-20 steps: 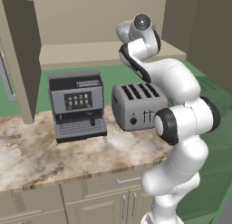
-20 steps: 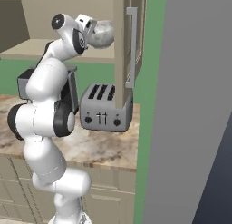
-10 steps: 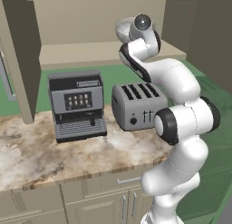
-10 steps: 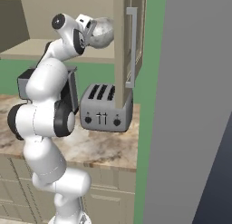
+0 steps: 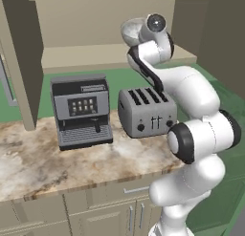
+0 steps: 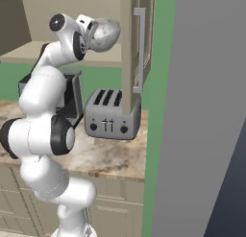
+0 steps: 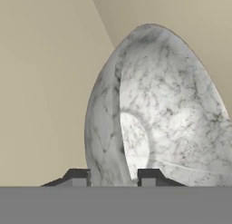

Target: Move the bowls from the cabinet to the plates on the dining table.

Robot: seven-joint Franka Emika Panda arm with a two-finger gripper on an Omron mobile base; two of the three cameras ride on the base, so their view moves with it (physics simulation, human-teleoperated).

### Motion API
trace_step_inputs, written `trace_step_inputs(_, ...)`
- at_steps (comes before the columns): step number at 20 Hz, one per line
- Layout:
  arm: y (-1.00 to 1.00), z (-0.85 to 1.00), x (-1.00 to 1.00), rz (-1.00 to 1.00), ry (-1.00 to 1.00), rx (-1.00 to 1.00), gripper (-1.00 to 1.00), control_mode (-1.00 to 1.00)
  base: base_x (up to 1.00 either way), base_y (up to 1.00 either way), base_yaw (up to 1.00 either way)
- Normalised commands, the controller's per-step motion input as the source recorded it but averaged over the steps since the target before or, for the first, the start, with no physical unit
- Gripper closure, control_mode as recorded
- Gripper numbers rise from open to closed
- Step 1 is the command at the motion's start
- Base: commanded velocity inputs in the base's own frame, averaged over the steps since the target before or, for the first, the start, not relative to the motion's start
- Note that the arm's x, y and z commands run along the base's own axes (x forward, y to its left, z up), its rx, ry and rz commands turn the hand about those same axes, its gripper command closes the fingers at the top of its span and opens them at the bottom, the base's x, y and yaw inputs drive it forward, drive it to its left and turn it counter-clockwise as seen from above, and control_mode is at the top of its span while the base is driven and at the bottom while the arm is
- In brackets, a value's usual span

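A pale grey-white marbled bowl (image 7: 158, 114) stands on edge in the hand view, its rim pinched between my gripper's (image 7: 113, 177) two dark fingertips. In the right base view the bowl (image 6: 106, 33) hangs at the gripper (image 6: 92, 31), level with the cabinet's beige shelf (image 6: 29, 51) and just left of the open door with the long silver handle (image 6: 140, 49). From the left base view the bowl (image 5: 130, 32) peeks out behind the wrist, above the shelf (image 5: 91, 56). The plates, the dining table and the dark bowl are out of view.
Under the cabinet, a silver toaster (image 5: 146, 112) and a grey coffee machine (image 5: 82, 111) stand on the marbled counter (image 5: 57, 163). Open cabinet doors (image 5: 21, 58) flank the shelf on both sides. A tall grey panel (image 6: 202, 135) rises at the right.
The fingers have closed on the bowl's rim. The arm and the bowl have shifted slightly.
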Motion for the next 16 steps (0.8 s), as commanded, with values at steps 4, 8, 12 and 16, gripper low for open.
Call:
trace_step_inputs(4, 0.02, 0.11, -0.82, 0.08, -0.05, 0.00, 1.00, -1.00, 0.00, 0.00, 0.00)
trace_step_inputs(8, 0.00, 0.39, -0.95, 0.10, -0.05, 0.00, 1.00, -1.00, 0.00, 0.00, 0.00)
trace_step_inputs(12, 0.00, 0.31, -0.91, 0.12, -0.01, 0.02, 1.00, -1.00, 0.00, 0.00, 0.00)
trace_step_inputs(16, 0.06, 0.01, -0.68, 0.12, 0.00, 0.12, 1.00, -1.00, 0.00, 0.00, 0.00)
